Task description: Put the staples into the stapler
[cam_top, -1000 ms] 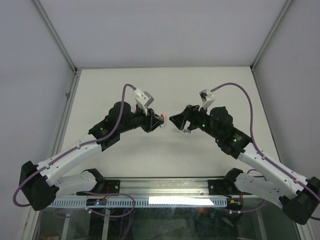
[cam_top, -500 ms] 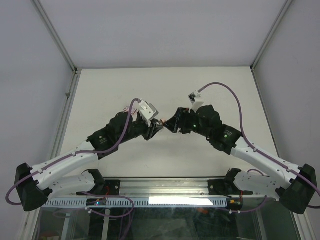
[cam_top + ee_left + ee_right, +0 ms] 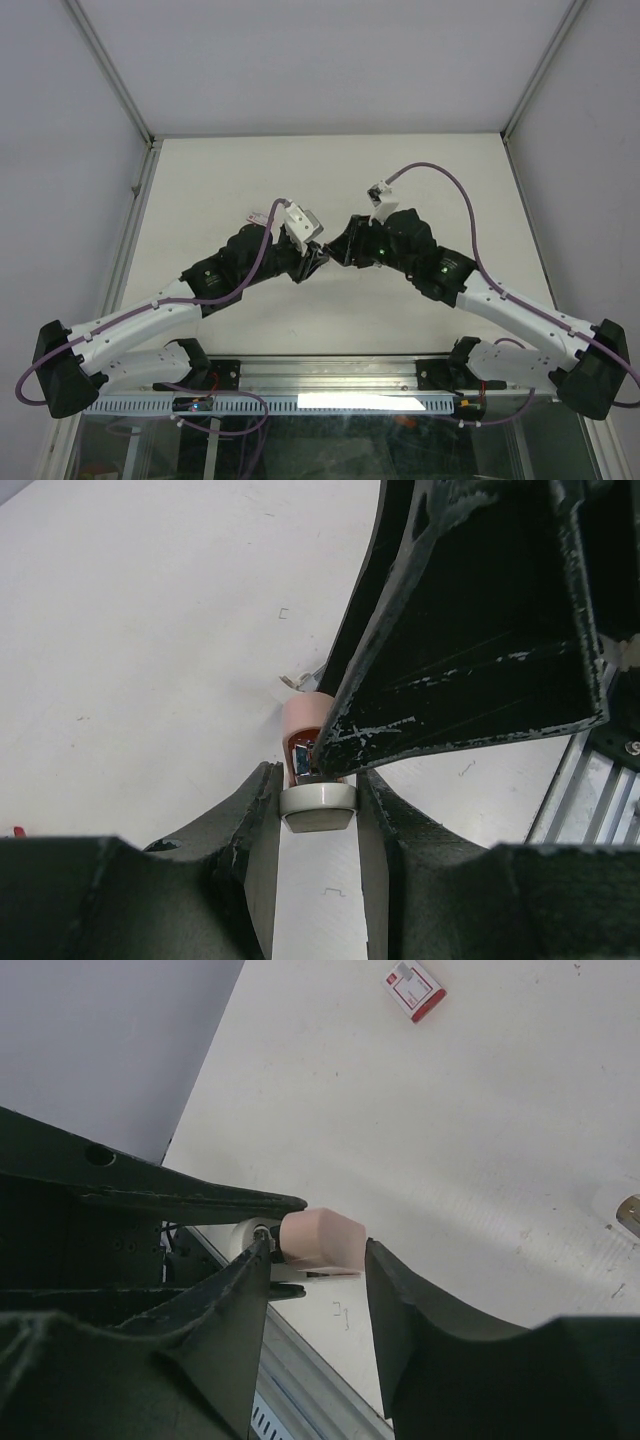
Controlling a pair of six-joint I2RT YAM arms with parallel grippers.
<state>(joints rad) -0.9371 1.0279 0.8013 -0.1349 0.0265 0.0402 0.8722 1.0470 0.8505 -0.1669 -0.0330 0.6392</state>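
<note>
White tabletop [image 3: 220, 180]; right end effector [image 3: 333, 252] covers much of the stapler [image 3: 322, 1238].

We log stapler [image 3: 322, 1238]: pink shell smooth matt plastic, grey end plastic too | right gripper [image 3: 318, 1248]: fingers [image 3: 470, 680] black matt plastic, edges scuffed pale | worktop [image 3: 480, 1110]: white, matt, faintly speckled | staples' sleeve [image 3: 414, 989]: red-and-white printed card, we think | rail [image 3: 330, 372] at near edge: bare ribbed metal

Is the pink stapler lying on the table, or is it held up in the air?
Held up: the left gripper is shut on the stapler, and the table shows beneath it.
</note>
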